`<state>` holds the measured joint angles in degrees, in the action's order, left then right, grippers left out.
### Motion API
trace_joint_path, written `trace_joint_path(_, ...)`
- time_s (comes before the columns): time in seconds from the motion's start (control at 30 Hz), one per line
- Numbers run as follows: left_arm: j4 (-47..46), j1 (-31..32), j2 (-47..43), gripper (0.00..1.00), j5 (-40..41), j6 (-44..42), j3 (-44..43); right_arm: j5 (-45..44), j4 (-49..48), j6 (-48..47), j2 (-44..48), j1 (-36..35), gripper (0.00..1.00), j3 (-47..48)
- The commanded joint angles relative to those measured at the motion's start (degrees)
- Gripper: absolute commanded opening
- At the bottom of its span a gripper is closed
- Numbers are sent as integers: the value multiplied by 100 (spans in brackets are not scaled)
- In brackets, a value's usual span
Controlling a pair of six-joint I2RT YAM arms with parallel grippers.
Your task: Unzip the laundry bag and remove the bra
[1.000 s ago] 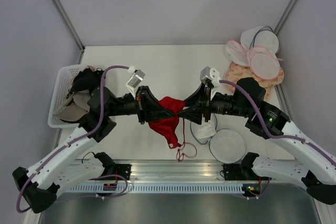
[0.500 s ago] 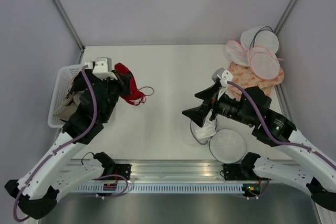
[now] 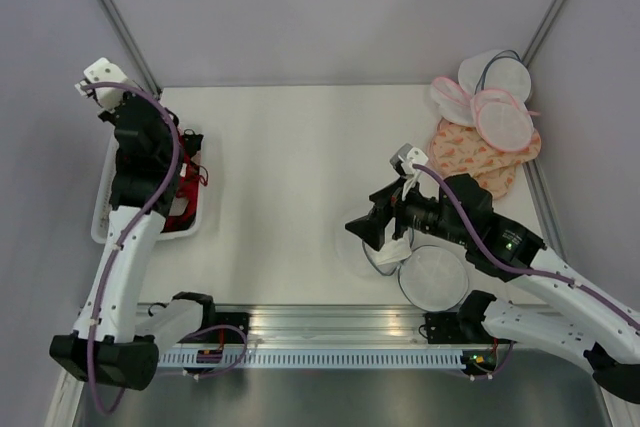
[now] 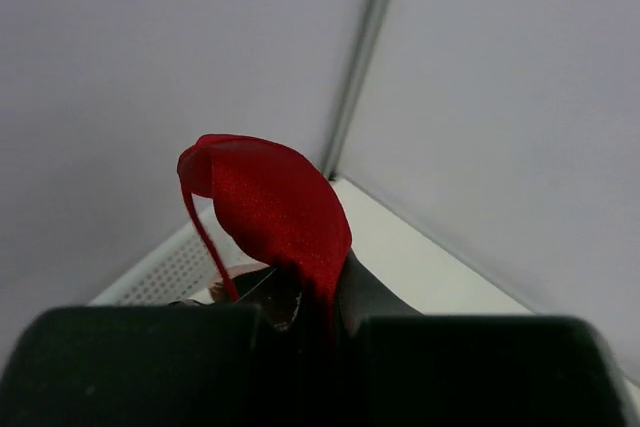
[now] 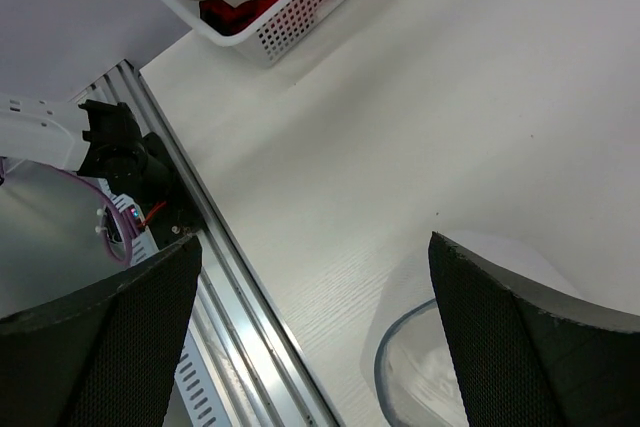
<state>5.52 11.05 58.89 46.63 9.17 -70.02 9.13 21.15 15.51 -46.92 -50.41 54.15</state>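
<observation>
The left gripper is pinched tight on the glossy red satin bra, whose smooth curved cup folds up above the 2 fingers, over the white perforated plastic basket. The right gripper is spread wide and holds nothing. It hangs above the round white mesh laundry bag, which lies unzipped on the white table, its dark grey rim parted.

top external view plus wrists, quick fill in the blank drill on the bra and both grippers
The left gripper is shut on the ___ bra.
The white basket sits on the ___ side of the top view.
The right gripper hangs with its jaws ___ above the laundry bag.
Missing words: red; left; open.
</observation>
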Motion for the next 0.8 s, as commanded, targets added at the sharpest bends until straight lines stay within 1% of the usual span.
trace_joint_path(0.0, 484, -927, 368, 2, -119, 487, -285, 19, -233, 128, 42, -12, 98, -124)
trace_joint_path(0.03, 537, -1060, 429, 2, -258, 672, -206, 37, -251, 154, 16, -12, 98, -150)
trace_joint_path(0.07, 521, -1322, 482, 2, -390, 918, -22, 45, -260, 163, -28, -12, 98, -194)
trace_joint_path(0.17, 547, -1596, 930, 2, -217, 1227, 189, 133, -313, 242, -63, -4, 98, -334)
trace_joint_path(0.2, 590, -1667, 1209, 2, -259, 1376, 243, 133, -313, 268, -55, -12, 98, -370)
trace_joint_path(0.23, 625, -1763, 1325, 2, -408, 1508, 287, 151, -339, 321, -37, -12, 98, -414)
trace_joint_path(0.27, 678, -1895, 1457, 2, -740, 1813, 383, 151, -383, 347, 33, -12, 98, -510)
trace_joint_path(0.37, 494, -2019, 1949, 2, -1461, 1991, 559, 133, -445, 418, 165, -4, 98, -659)
trace_joint_path(0.5, 415, -2220, 2547, 2, -2131, 2238, 621, 28, -357, 436, 270, -12, 98, -757)
trace_joint_path(0.57, 467, -2440, 2960, 2, -2577, 2449, 621, -16, -313, 444, 367, -4, 98, -827)
trace_joint_path(0.63, 546, -2615, 3267, 2, -2834, 2545, 595, -77, -252, 462, 490, -12, 98, -888)
trace_joint_path(0.67, 625, -2669, 3608, 2, -3070, 2616, 525, -95, -234, 462, 525, -12, 98, -915)
trace_joint_path(0.73, 696, -2809, 3865, 2, -3465, 2739, 489, -148, -155, 471, 596, -4, 98, -941)
trace_joint_path(0.77, 696, -2845, 4006, 2, -3520, 2748, 489, -157, -111, 471, 605, -12, 98, -941)
